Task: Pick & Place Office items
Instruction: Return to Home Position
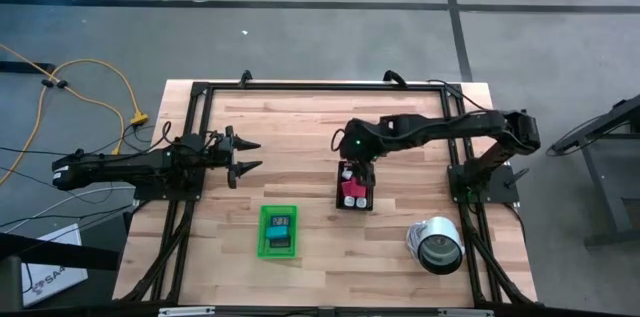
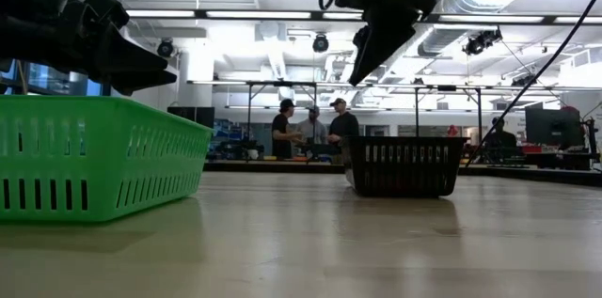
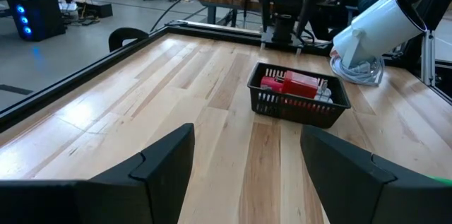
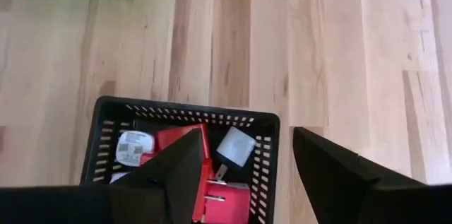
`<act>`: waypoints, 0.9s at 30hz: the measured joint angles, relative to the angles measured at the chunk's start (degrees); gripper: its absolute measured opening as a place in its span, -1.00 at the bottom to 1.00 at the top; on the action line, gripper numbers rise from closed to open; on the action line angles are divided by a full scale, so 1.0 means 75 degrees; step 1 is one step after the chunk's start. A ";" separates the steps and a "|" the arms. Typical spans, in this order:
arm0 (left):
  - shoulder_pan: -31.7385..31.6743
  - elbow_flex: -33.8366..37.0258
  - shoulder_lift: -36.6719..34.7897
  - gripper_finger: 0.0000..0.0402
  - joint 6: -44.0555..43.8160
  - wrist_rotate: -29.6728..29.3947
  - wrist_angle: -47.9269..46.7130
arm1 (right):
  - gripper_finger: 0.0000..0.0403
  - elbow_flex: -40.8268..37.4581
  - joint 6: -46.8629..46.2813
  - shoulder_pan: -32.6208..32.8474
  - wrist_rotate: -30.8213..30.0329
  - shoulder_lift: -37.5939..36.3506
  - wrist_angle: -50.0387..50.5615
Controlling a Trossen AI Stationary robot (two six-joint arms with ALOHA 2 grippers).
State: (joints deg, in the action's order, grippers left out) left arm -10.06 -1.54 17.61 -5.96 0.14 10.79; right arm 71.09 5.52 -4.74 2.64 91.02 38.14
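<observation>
Currently, with the red and white block-shaped charger adapters (image 4: 176, 139) lying inside the black slotted plastic bin (image 4: 187, 111), the right gripper (image 4: 247, 131) hangs released and empty above it, so the homing step apparently calls for a clear lift and retraction, while the left gripper (image 1: 257, 155) waits released at the left.

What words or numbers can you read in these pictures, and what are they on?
"SA": maybe the first letters on the white box beside the table; the rest is blurred.
Label on the white charger adapter in the black bin: too small to read.
Nothing else is readable.
</observation>
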 joint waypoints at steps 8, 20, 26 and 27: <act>0.0002 0.0000 0.0002 0.26 0.0000 0.0000 0.0000 | 0.03 0.0000 -0.0557 0.0189 -0.0444 -0.0313 0.0302; -0.0001 0.0000 0.0000 0.26 0.0000 0.0000 0.0000 | 0.03 0.0000 -0.0729 0.0172 -0.0720 -0.1148 0.0802; 0.0001 0.0000 0.0002 0.26 0.0000 0.0000 0.0000 | 0.03 -0.0009 -0.0755 0.0134 -0.0477 -0.1392 0.0925; 0.0002 0.0000 0.0000 0.26 0.0000 0.0000 0.0000 | 0.03 -0.0001 -0.0733 0.0142 -0.0468 -0.1421 0.0897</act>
State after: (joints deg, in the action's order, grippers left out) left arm -10.04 -1.54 17.61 -5.96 0.14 10.79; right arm 71.08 0.02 -3.68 -0.87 80.36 44.87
